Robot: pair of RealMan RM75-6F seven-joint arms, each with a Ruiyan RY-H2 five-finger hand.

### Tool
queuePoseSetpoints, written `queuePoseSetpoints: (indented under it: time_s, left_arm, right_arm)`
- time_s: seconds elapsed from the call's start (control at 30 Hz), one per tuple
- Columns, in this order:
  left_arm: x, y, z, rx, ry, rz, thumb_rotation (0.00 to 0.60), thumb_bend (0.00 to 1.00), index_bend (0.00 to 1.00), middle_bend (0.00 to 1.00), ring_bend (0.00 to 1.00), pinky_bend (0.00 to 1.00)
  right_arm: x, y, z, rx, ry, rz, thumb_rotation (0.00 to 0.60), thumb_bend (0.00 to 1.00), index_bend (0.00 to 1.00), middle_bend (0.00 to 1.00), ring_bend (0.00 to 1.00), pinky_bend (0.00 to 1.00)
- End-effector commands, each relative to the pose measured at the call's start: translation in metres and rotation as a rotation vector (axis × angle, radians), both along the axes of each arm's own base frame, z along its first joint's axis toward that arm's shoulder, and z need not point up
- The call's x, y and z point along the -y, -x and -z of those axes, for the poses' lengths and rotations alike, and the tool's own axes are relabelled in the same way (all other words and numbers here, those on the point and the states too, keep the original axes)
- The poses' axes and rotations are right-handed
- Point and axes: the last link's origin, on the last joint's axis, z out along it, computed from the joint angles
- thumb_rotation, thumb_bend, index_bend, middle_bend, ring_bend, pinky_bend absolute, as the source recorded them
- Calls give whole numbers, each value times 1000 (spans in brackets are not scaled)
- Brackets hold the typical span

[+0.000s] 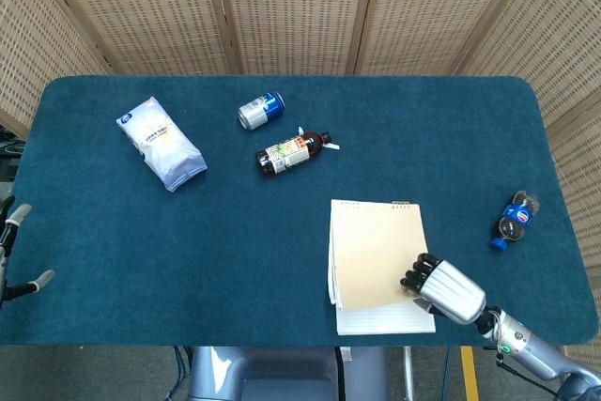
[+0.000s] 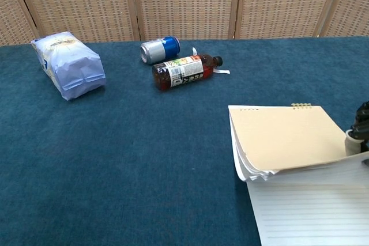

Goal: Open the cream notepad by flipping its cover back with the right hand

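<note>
The cream notepad (image 1: 376, 255) lies near the table's front edge, right of centre. Its cover (image 2: 285, 136) is raised together with a sheaf of pages, and a lined white page (image 2: 314, 208) shows beneath. My right hand (image 1: 443, 288) is at the pad's near right corner, its dark fingers (image 2: 362, 126) lying on top of the cover's right edge and pinching it. The thumb is hidden under the sheets. My left hand (image 1: 19, 249) shows only as grey fingertips at the far left edge of the head view, spread apart and holding nothing.
A brown bottle (image 1: 293, 153) and a blue can (image 1: 260, 110) lie behind the pad. A white-blue bag (image 1: 161, 143) is at the back left. A small blue bottle (image 1: 515, 220) lies right of the pad. The blue table's front edge (image 1: 282, 343) runs just below the pad.
</note>
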Motion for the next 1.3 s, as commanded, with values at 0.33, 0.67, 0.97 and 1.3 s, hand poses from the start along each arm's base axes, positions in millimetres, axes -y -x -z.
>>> queuePoseSetpoints:
  time_s: [0.33,0.67,0.97,1.3]
  left_arm:
    - [-3,2,2,-3,7,-15,600,0,0,0,0,0]
    - [-15,8,3,-3,13,-63,600,0,0,0,0,0]
    - [-27,14,7,-13,27,-108,600,0,0,0,0,0]
    - [-34,19,10,-23,31,-143,600,0,0,0,0,0]
  right_arm:
    - [23,-24,-11,156,-86,192,600,620,675,605,527,392]
    - [106,-69,-39,210,-38,455,600,620,676,606,528,393]
    - [162,-74,-47,226,-19,702,600,620,679,608,529,392]
    - [217,-60,-37,211,62,896,600,620,679,608,529,393]
